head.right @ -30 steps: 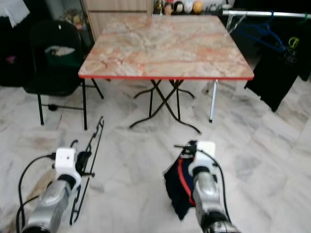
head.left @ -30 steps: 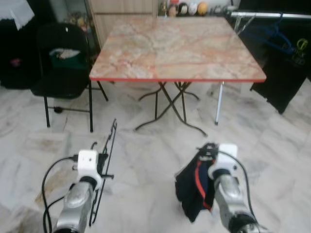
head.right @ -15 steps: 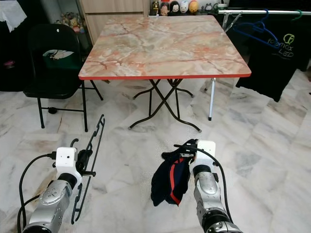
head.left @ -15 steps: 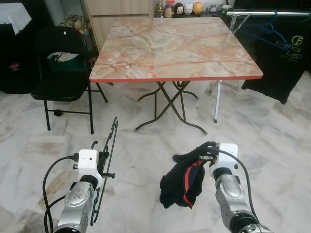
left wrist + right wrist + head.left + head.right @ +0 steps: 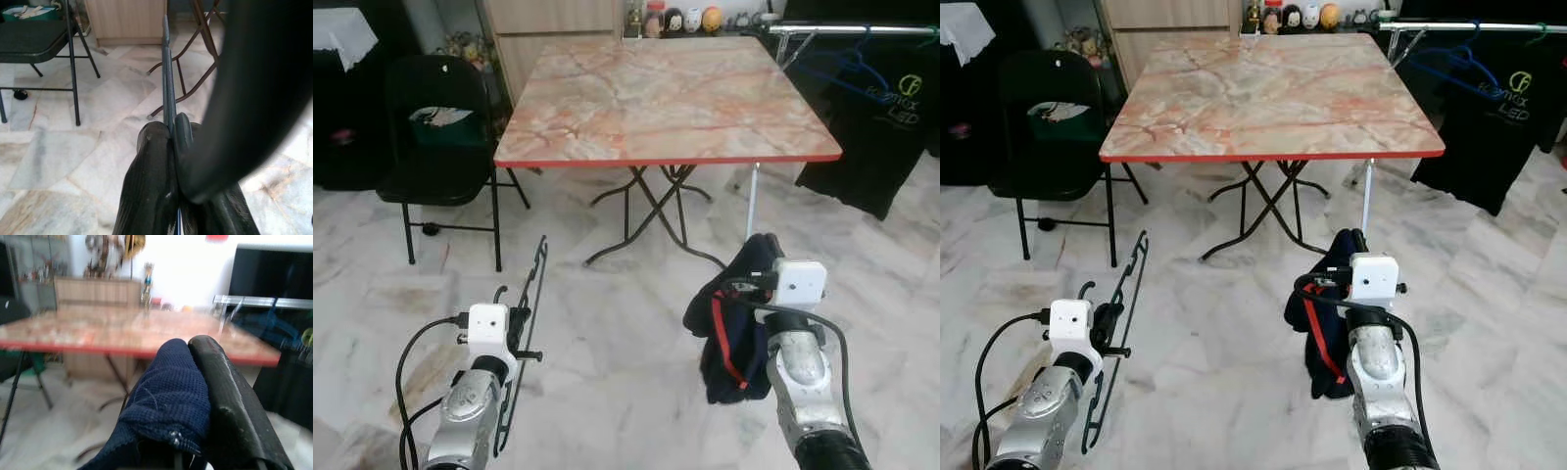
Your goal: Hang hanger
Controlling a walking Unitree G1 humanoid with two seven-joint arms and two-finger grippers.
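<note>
My left gripper point(image 5: 522, 328) is shut on a thin black hanger point(image 5: 530, 308), held edge-on low at the left; its frame stands between the pinched fingers point(image 5: 151, 161) in the left wrist view. My right gripper point(image 5: 751, 284) is shut on a dark navy garment with red trim point(image 5: 729, 328), which hangs in a bunch below it, in front of the table's right legs. The knit cloth point(image 5: 168, 401) lies against one black finger point(image 5: 227, 396) in the right wrist view. At the far right a silver clothes rail point(image 5: 847, 30) carries a blue hanger point(image 5: 857, 67) and a black T-shirt point(image 5: 881, 127).
A square folding table with a marbled pink top point(image 5: 666, 93) stands straight ahead on crossed metal legs point(image 5: 656, 211). A black folding chair point(image 5: 440, 127) sits at its left. A wooden cabinet point(image 5: 558, 24) with small figures stands behind. Pale marble floor point(image 5: 607, 372) lies around the arms.
My right arm has lifted and swung to the right, carrying the garment up and closer to the table's right legs. The left arm with the hanger has stayed put.
</note>
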